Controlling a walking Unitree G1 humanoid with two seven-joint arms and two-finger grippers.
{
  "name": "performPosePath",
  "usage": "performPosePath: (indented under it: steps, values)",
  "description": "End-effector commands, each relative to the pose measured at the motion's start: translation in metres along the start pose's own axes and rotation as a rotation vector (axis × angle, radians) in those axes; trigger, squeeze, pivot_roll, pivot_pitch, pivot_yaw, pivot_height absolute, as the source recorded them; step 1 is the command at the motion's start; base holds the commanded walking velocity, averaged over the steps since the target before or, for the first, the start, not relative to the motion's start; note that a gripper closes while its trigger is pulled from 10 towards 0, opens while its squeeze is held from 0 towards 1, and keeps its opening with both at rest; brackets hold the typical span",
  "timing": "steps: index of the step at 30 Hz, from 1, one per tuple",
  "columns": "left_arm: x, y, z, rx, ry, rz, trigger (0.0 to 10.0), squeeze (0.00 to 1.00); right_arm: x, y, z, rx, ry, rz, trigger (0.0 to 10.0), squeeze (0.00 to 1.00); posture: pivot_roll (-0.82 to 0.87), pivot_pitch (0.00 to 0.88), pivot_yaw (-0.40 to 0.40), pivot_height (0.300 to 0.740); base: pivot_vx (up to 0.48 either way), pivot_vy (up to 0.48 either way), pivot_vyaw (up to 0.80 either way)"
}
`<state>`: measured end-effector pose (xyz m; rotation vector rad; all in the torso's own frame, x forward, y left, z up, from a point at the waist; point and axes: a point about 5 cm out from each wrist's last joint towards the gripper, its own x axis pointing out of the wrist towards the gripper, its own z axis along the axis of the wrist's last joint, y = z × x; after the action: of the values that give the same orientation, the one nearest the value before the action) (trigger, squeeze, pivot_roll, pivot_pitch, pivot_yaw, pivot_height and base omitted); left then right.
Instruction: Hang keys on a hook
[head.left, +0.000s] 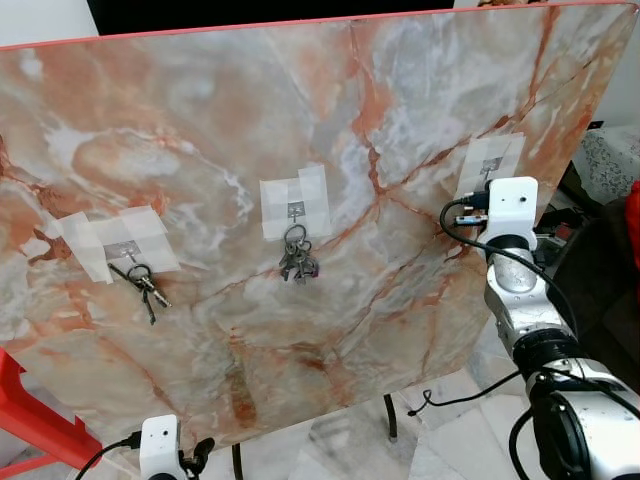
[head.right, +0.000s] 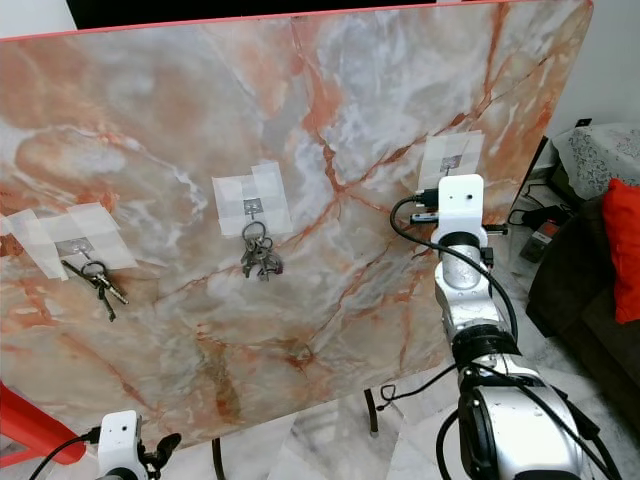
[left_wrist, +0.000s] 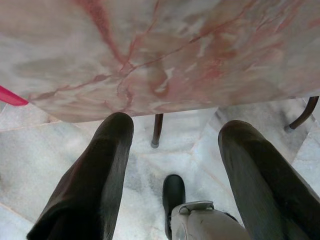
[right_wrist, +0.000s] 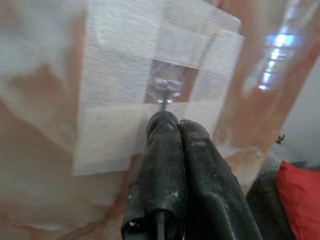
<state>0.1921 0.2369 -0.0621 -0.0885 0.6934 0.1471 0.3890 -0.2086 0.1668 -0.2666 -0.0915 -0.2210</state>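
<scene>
The right claw (right_wrist: 172, 125), clenched with fingers pressed together, touches the taped hook (right_wrist: 164, 89) near the marble board's (head.left: 200, 120) right edge, while key bunches (head.left: 297, 255) hang mid-board and leftward; the left claw (left_wrist: 172, 150) gapes low.

Large marble-pattern board (head.left: 200, 150), pink-orange veins on pale grey, leans tilted, thin red top edge. Dark metal legs (head.left: 391, 418) below its lower edge. Floor (left_wrist: 35, 155) pale marble tile with faint veining. Red frame piece (head.left: 30, 415) at lower left beside board. Dark sofa (head.right: 580, 270) at right, red cushion (head.right: 622, 250) on it. Light patterned cloth (head.right: 590, 150) further back right. Black cable (head.left: 470, 395) trails across floor. White wall (head.right: 615, 60) behind at right. Even indoor light.
</scene>
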Motion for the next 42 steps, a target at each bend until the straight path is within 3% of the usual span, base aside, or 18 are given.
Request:
performPosePath:
  steps: [1,33,34,35,36,37,42]
  values:
    - [-0.001,0.003,-0.001,0.003,0.006,0.010,10.0,0.00,0.004,-0.001,0.009,-0.010,-0.025,0.012,10.0,0.00,-0.01,0.000,-0.008,0.740,0.000,0.000,0.00]
    - [-0.001,0.004,-0.001,0.004,0.005,0.013,10.0,0.00,0.002,0.005,0.003,0.007,0.005,0.056,10.0,0.00,0.00,0.000,-0.007,0.740,0.000,0.000,0.00]
    - [-0.001,0.004,-0.001,0.004,0.005,0.013,10.0,0.00,0.002,0.005,0.003,0.024,0.000,0.056,10.0,0.07,0.00,0.000,-0.007,0.740,0.000,0.000,0.00]
    - [-0.001,0.004,-0.001,0.004,0.005,0.014,10.0,0.00,0.002,0.004,0.004,0.027,-0.004,0.051,10.0,0.89,0.00,0.000,-0.007,0.740,0.000,0.000,0.00]
    - [-0.001,0.004,-0.001,0.004,0.005,0.014,10.0,0.00,0.002,0.004,0.004,0.027,-0.004,0.051,10.0,0.89,0.00,0.000,-0.007,0.740,0.000,0.000,0.00]
    - [-0.001,0.004,-0.001,0.004,0.005,0.014,10.0,0.00,0.002,0.004,0.005,0.038,-0.009,0.045,10.0,1.00,0.00,0.000,-0.007,0.740,0.000,0.000,0.00]
    - [-0.001,0.004,-0.001,0.003,0.005,0.014,10.0,0.00,0.002,0.004,0.008,0.052,-0.044,0.047,10.0,1.00,-0.01,0.000,-0.007,0.740,0.000,0.000,0.00]
